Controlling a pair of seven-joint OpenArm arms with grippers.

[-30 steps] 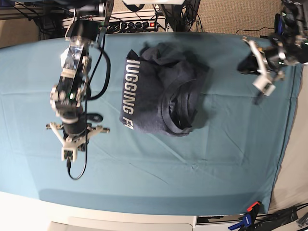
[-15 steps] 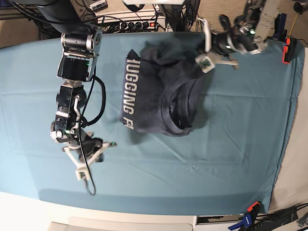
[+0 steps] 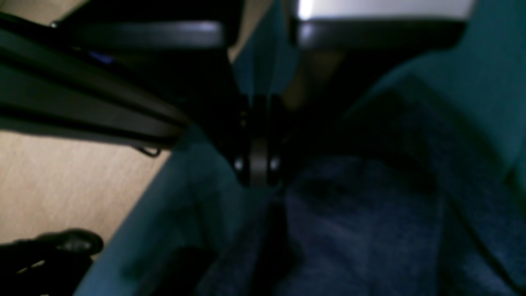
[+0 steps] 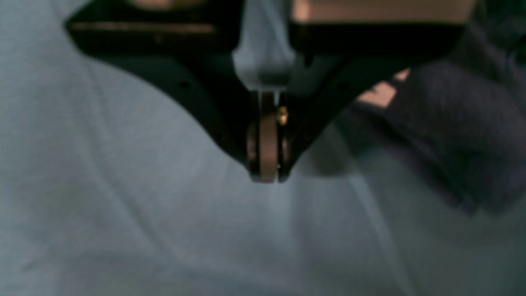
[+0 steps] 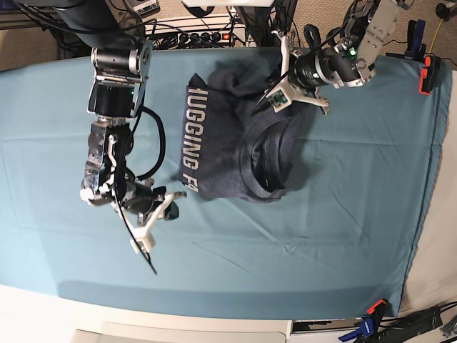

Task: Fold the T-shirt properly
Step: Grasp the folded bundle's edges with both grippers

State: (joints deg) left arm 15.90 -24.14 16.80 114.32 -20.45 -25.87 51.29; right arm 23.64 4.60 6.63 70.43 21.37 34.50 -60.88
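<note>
Lying crumpled on the teal cloth, the T-shirt sits between both closed, empty tools.

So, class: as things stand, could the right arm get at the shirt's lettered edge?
Probably yes. The right gripper hangs just beside the T-shirt near its lettering, with only bare cloth between; its jaws are shut, though.
</note>
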